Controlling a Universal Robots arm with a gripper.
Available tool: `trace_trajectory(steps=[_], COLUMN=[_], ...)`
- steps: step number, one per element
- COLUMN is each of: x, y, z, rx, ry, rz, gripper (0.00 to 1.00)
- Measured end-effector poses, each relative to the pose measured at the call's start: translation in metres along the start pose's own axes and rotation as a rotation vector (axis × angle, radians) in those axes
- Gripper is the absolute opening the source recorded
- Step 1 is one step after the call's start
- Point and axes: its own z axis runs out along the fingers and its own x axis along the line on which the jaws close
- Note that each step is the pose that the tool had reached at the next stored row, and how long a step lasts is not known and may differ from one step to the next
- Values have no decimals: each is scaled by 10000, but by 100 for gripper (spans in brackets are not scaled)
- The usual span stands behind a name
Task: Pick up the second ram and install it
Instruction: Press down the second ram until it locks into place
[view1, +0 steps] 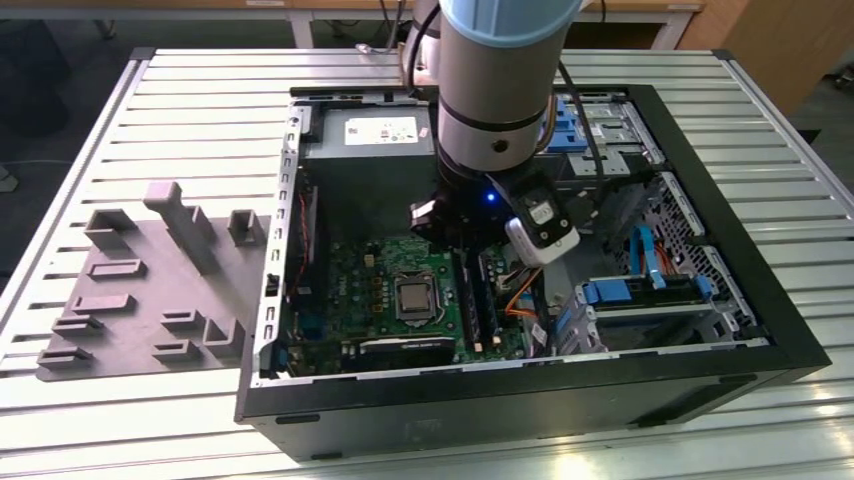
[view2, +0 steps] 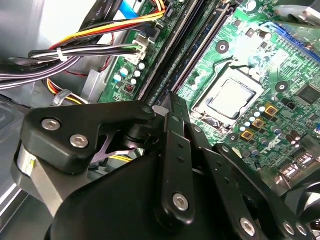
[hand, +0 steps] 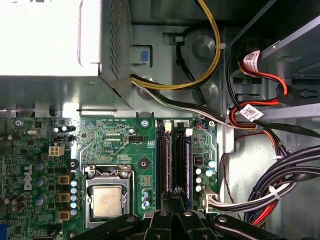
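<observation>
Gripper (hand: 176, 192): lowered inside the open computer case (view1: 787, 340), directly over the memory slots (hand: 172, 160) that run along the motherboard (hand: 115, 137) beside the processor socket (hand: 106, 200). Fingers (view2: 176, 150) are seen drawn tightly together to a narrow tip, which suits reaching down between the closely spaced slots; whether anything thin is pinched between them cannot be told.

Second ram: not singled out with certainty. A thin blue edge (hand: 188, 165) is seen standing in the slot just beside the fingertip line, toward the cable bundle (hand: 280, 185); whether this is the stick in question cannot be told.

Grey holder fixture (view1: 147, 290): laid on the slatted table (view1: 187, 100), at the exterior view's left, well apart from the arm.
</observation>
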Motion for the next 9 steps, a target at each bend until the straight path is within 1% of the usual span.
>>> trace_trajectory(steps=[2, 9], x=[1, 1], y=[36, 53], z=[2, 3], rx=[1, 1], ry=[-1, -1], rz=[0, 0], gripper=[11, 11])
